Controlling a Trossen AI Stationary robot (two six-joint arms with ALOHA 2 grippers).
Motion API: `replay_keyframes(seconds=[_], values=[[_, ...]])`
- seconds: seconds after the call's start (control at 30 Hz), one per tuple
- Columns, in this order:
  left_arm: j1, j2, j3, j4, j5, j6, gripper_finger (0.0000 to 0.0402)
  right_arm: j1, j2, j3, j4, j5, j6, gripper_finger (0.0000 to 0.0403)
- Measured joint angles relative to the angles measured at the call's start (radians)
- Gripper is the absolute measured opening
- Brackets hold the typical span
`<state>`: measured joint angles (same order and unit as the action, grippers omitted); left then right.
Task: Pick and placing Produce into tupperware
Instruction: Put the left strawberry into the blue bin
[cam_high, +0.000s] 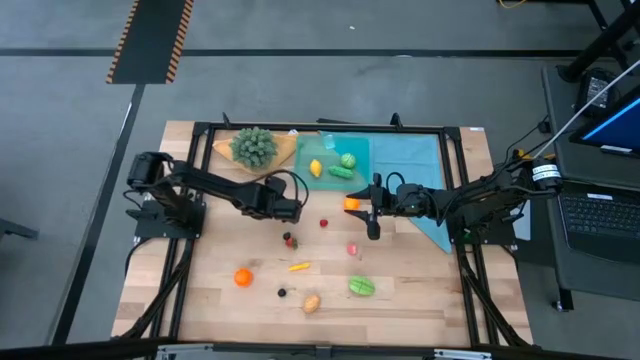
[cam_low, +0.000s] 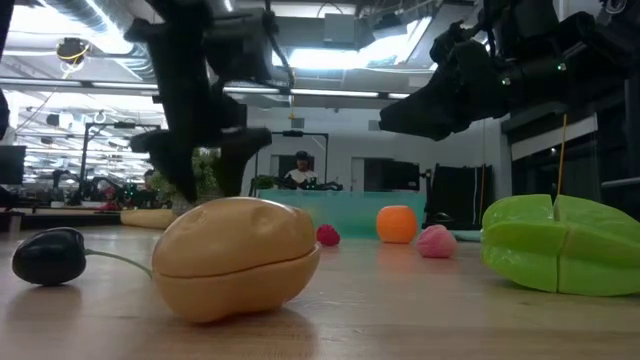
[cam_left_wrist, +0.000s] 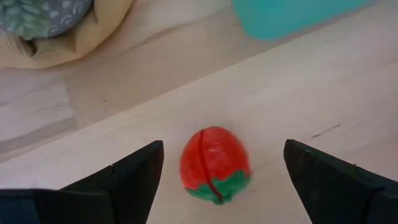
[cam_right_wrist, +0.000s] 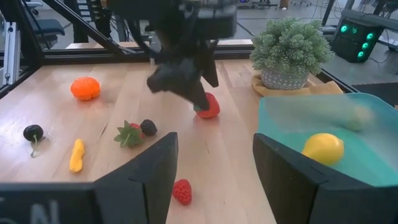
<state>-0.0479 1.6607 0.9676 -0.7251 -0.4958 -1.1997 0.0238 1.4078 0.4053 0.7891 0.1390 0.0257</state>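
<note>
Already in the tupperware: the tupperware (cam_high: 335, 160) sits at the far middle of the table, just beside the plant in its grey pot (cam_high: 256, 148) and on a teal cloth (cam_high: 415, 170); the high view shows a lemon (cam_high: 316, 168) and two green pieces (cam_high: 344, 165) inside it, three items in all.
Left on the table: most of the produce is out on the bare wood: a red tomato-like fruit (cam_left_wrist: 214, 165), a strawberry with a dark berry (cam_high: 289, 240), a pink piece (cam_high: 352, 249), a yellow pepper-like piece (cam_high: 298, 266), an orange (cam_high: 243, 277), a black cherry (cam_high: 282, 292), a tan potato (cam_high: 312, 302) and a green cut fruit (cam_high: 361, 286), all near the front half.
Left gripper: the left gripper (cam_left_wrist: 221, 180) hangs low with its jaws spread wide on either side of the red fruit, not touching it.
Right gripper: the right gripper (cam_high: 372, 218) is near the tupperware's front edge; an orange piece (cam_high: 352, 203) shows right beside it in the high view, but its jaws are open with nothing between them, though I cannot tell how far open.
Progress: roughly a quarter done, by my count.
Step in hand: judged as the left arm lining up to close on the red fruit, which would then need carrying back to the tupperware.
</note>
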Motion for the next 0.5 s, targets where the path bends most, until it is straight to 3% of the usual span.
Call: replay_keyframes(seconds=[0.5], values=[[-0.005,0.031,0.0,0.005,0.011,0.054,0.0325,0.001,0.0,0.0,-0.001,0.0,0.002,0.0211]])
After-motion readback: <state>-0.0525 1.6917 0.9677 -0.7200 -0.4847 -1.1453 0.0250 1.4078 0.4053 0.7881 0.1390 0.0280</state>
